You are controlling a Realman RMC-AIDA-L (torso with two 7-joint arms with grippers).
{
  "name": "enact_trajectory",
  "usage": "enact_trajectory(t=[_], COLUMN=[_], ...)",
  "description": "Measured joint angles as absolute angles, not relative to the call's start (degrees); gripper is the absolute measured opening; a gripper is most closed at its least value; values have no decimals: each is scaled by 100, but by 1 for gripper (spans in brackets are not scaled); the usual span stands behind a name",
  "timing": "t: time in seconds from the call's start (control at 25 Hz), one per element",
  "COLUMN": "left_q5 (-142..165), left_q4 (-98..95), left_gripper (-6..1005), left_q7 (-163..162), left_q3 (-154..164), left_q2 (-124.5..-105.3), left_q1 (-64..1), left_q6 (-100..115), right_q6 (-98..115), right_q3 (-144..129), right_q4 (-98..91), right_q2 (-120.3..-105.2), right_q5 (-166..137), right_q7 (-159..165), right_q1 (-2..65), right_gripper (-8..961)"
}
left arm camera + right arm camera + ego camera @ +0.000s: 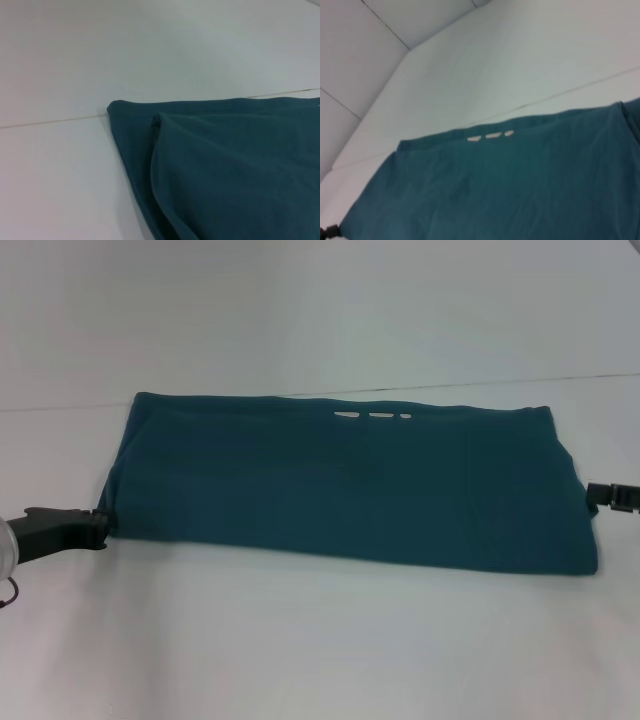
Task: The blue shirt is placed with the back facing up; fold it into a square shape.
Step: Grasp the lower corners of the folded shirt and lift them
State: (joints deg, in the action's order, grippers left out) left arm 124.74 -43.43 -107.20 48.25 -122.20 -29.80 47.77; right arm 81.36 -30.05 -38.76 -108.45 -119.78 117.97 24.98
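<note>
Across the middle of the white desk (320, 640): one blue shirt (350, 480), dark teal, soft matte fabric with a faintly napped look. It lies flat, folded into a long wide band that runs from the desk's left side to its right side; no sleeves show. Far edge fairly straight; near edge slopes slightly toward the right. Three small white marks (375, 417), dash-shaped, sit in a row just inside the far edge, a little right of centre. Faint creases and seams cross the right half.

Left end of the band: rounded, with doubled layers. The left wrist view shows one layer lapped over another (210, 170), with a soft rolled fold and a thin hemmed edge at the corner.

Left gripper (98, 528): black, matte, at the shirt's near-left corner, tip touching the cloth edge. Its jaws look narrow at the cloth, but whether they hold it cannot be told.

Right gripper (596, 498): black, at the desk's right side, tip meeting the right end of the shirt about midway along that end. Only part of it shows; the state of its jaws cannot be told.

Desk surface: smooth, plain white, low sheen, with a thin dark seam line (600, 377) running behind the shirt's far edge.
</note>
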Motion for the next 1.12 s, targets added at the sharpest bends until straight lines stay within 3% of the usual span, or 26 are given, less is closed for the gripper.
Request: enact_trajectory(t=[0.2,1.12], left_q5=[12485,12924], left_q4=[-4355,-4703], left_gripper=[-5,1], left_q7=[-10761,-11012], left_q3=[4853,4827], left_q2=[-12209,-12228], left_q1=[-2981,-2913], left_q6=[4784,5070], right_q6=[8167,8129], right_q3=[-2984,-2834], right_q4=[-3894,-3879], right_q2=[-10834,-10824], right_q5=[-12093,-12477], right_q7=[11826,12021], right_q1=[2488,2457], right_gripper=[728,729])
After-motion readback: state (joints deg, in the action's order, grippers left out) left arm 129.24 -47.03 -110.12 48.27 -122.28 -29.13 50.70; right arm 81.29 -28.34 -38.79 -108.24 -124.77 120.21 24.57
